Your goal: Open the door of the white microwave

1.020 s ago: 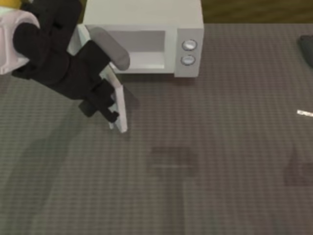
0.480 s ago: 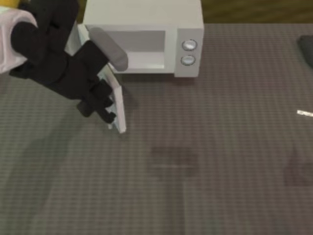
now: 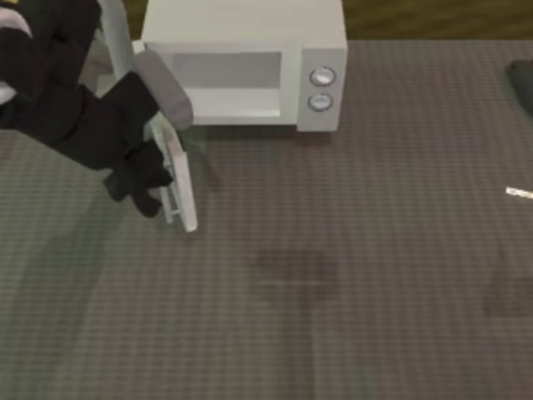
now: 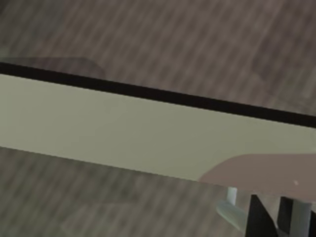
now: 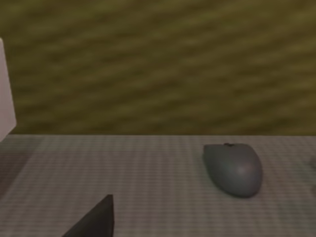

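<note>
Fingers of the left arm's black two-finger gripper (image 3: 158,185) sit at the free edge of the flat white rectangular door (image 3: 176,171), closed around its handle as far as the top view shows, though the exact grip is partly hidden by the arm's dark bulk. The door stands swung well out from the boxy white microwave (image 3: 250,33), hinged at the oven's left side and pointing toward the near edge of the table, so the pale cavity (image 3: 233,83) lies open to view. Two round silver knobs (image 3: 321,89) are stacked on the control panel at the oven's right. The left wrist view is filled by the door's long pale edge with a thin black strip along it, the weave of the grey-brown table (image 3: 350,275) behind. The right gripper is out of the top view; its wrist camera looks across the table at a rounded dark grey computer mouse (image 5: 233,169) against an olive backdrop.
</note>
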